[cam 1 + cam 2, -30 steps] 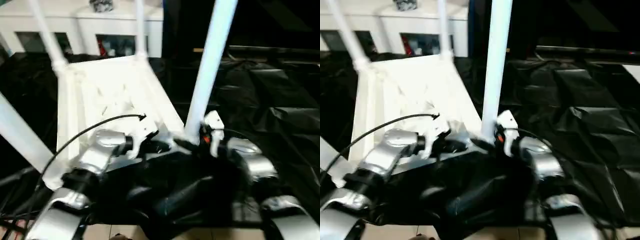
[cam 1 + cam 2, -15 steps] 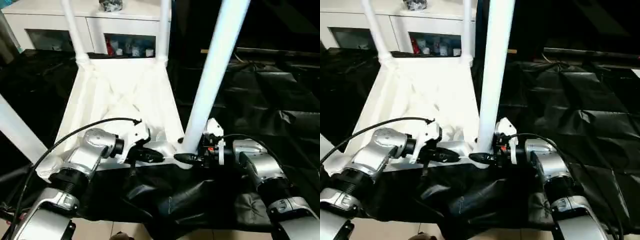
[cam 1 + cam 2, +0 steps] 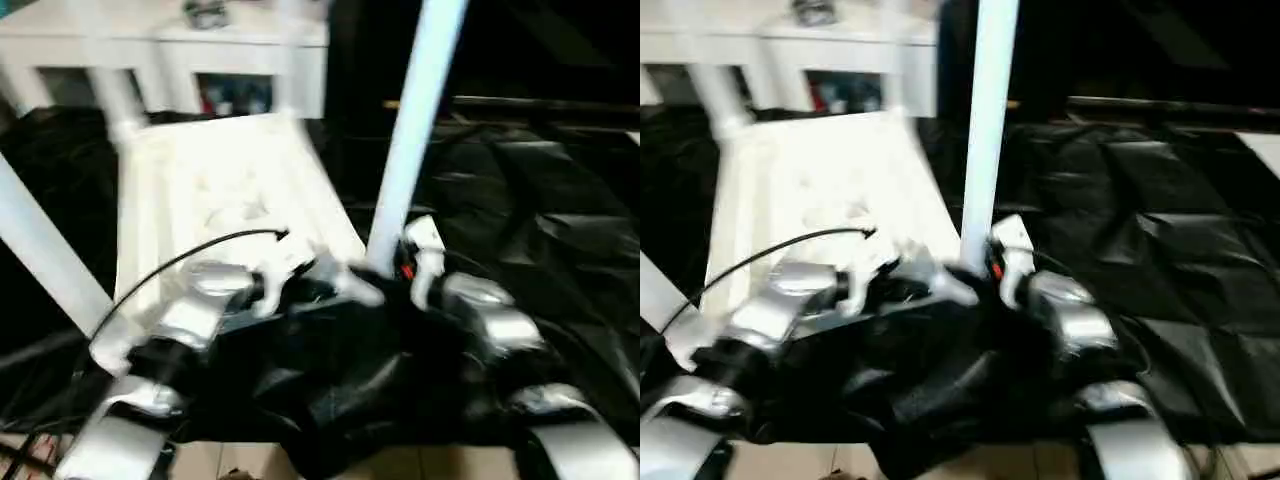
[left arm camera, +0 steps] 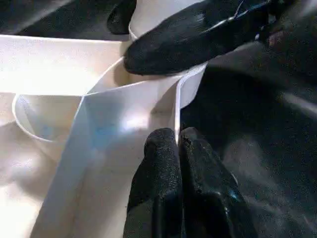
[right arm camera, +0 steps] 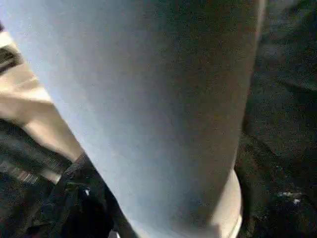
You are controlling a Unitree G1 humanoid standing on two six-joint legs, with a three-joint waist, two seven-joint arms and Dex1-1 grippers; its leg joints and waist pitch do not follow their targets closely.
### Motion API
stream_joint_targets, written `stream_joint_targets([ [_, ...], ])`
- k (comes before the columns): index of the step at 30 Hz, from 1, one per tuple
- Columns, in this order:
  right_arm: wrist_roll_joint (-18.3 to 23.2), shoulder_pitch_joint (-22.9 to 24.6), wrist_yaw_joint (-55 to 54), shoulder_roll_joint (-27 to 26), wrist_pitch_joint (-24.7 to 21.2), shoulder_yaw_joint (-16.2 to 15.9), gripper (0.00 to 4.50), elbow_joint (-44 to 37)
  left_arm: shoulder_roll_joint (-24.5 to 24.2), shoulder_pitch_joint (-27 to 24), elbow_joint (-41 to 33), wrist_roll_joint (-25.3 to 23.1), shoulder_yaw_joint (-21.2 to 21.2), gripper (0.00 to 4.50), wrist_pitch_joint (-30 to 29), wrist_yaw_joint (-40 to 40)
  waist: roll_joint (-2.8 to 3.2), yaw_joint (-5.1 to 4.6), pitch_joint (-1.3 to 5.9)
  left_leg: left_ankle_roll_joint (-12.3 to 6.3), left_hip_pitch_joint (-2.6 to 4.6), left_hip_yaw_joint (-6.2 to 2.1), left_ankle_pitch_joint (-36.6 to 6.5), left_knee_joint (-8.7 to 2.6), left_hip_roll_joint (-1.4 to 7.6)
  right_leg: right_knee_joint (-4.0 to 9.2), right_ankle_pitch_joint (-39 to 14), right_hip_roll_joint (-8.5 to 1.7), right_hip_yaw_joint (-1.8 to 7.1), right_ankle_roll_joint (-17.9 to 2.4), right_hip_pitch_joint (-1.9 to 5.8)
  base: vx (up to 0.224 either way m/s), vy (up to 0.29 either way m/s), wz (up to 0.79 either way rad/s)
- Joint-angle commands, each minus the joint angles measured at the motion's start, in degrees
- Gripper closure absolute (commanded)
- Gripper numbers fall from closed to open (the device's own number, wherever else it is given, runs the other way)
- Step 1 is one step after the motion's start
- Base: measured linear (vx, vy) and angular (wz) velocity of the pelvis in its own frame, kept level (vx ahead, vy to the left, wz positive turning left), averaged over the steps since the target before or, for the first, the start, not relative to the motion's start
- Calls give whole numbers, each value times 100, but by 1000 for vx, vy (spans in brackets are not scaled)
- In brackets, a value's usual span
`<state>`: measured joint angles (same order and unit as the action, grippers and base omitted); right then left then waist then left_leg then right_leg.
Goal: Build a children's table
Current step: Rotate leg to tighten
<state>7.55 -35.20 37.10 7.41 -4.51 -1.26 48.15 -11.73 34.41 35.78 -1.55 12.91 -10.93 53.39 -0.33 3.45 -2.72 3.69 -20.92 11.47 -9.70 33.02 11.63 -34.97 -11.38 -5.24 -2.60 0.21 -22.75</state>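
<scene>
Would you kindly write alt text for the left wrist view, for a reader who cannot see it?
The left gripper, its two black fingers shut together, pinches the thin white edge of the tabletop beside a round corner socket. A black finger of the right gripper lies against that socket, with black sheeting behind.

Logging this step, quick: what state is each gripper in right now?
Left gripper: shut, fingers pinching the table top's edge.
Right gripper: at the near leg's base; partly closed.
</scene>
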Motion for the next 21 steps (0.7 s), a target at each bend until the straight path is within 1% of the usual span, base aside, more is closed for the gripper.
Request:
stream_joint_targets([
  [1, -270, 168, -354, -161, -226, -138, 179, 361, 298, 35, -51, 106, 107, 450, -38, -61, -24, 6, 277, 133, 100, -127, -2089, -437, 140, 587, -2485, -299, 183, -886, 134, 0, 0, 0],
  [2, -250, 182, -334, -222, -206, -137, 179, 337, 342, 14, -93, 110, 123, 450, -57, -79, -27, -2, 281, 94, 87, -127, -2068, -439, 143, 591, -2471, -300, 188, -872, 135, 0, 0, 0],
  [3, -222, 194, -226, -350, -176, -139, 124, 322, 429, -50, -200, 114, 169, 450, -76, -43, -22, -8, 283, 72, 77, -127, -2051, -443, 148, 587, -2398, -293, 188, -876, 137, 0, 0, 0],
  [4, -217, 183, -203, -395, -167, -148, 110, 348, 455, -76, -238, 116, 194, 450, -77, -20, -18, -5, 286, 55, 77, -129, -2049, -445, 151, 581, -2319, -290, 186, -896, 137, 0, 0, 0],
  [5, -217, 183, -203, -395, -167, -148, 108, 348, 456, -76, -238, 116, 194, 450, -77, -20, -17, -9, 289, 49, 73, -127, -2032, -448, 154, 572, -2250, -287, 187, -917, 140, 0, 0, 0],
  [6, -321, 169, -149, -352, 6, -283, 101, 343, 410, -115, -295, 120, 254, 450, -53, 91, -10, -7, 291, 43, 76, -122, -2026, -449, 158, 565, -2137, -283, 189, -957, 135, 0, 0, 0],
  [8, -356, 162, 7, -261, 159, -375, 77, 303, 317, -135, -333, 118, 307, 450, -24, 227, -8, -8, 297, 37, 68, -117, -1998, -445, 157, 549, -1977, -282, 189, -1014, 139, 0, 0, 0],
  [9, -336, 162, 115, -225, 184, -388, 77, 280, 278, -140, -343, 115, 325, 450, -16, 283, -14, -3, 301, 6, 68, -110, -1967, -439, 154, 540, -1876, -275, 193, -1042, 147, 0, 0, 0],
  [10, -313, 169, 240, -187, 214, -394, 77, 244, 236, -149, -358, 112, 335, 450, 2, 342, -12, -6, 304, -25, 52, -107, -1885, -438, 154, 522, -1742, -275, 194, -1079, 164, 0, 0, 0],
  [11, -302, 183, 393, -137, 276, -412, 77, 194, 184, -165, -387, 122, 352, 450, 28, 445, -10, 0, 306, -38, 57, -101, -1866, -434, 155, 522, -1695, -275, 195, -1094, 162, 0, 0, 0],
  [14, -308, 231, 870, 40, 427, -503, 77, 48, 50, -195, -444, 149, 393, 450, 76, 709, -13, 12, 325, -142, 44, -89, -1672, -412, 153, 487, -1356, -271, 198, -1175, 188, 0, 0, 0],
  [15, -258, 283, 1376, 216, 502, -559, 77, -100, -86, -222, -488, 176, 427, 450, 120, 972, -13, 15, 337, -183, 33, -89, -1540, -403, 153, 459, -1118, -263, 192, -1237, 214, 0, 0, 0],
  [16, -210, 299, 1605, 292, 493, -568, 77, -161, -147, -230, -504, 190, 440, 450, 150, 1092, -16, 26, 352, -262, 19, -81, -1368, -380, 154, 418, -787, -251, 186, -1323, 233, 0, 0, 0],
  [17, -150, 322, 1931, 396, 491, -583, 77, -237, -235, -246, -544, 226, 459, 450, 177, 1286, -8, 38, 358, -296, 24, -72, -1266, -367, 158, 393, -593, -246, 186, -1380, 232, 0, 0, 0],
  [18, -111, 349, 2240, 506, 500, -626, 77, -306, -324, -258, -581, 263, 478, 450, 198, 1480, -20, 56, 373, -390, 16, -62, -1071, -343, 160, 345, -218, -232, 175, -1499, 264, 0, 0, 0],
  [19, -94, 366, 2434, 577, 517, -665, 77, -342, -379, -266, -604, 284, 489, 450, 213, 1601, -10, 69, 390, -503, 7, -49, -866, -313, 163, 298, 149, -227, 167, -1609, 264, 0, 0, 0],
  [20, -90, 372, 2495, 600, 523, -679, 77, -352, -397, -268, -612, 291, 492, 450, 217, 1639, -9, 81, 387, -550, 15, -39, -814, -304, 165, 294, 257, -227, 164, -1656, 257, 0, 0, 0],
  [21, -54, 398, 2794, 707, 466, -745, 77, -410, -479, -258, -605, 301, 505, 450, 262, 1789, -17, 95, 376, -610, 18, -31, -805, -303, 168, 293, 272, -229, 159, -1707, 254, 0, 0, 0],
])
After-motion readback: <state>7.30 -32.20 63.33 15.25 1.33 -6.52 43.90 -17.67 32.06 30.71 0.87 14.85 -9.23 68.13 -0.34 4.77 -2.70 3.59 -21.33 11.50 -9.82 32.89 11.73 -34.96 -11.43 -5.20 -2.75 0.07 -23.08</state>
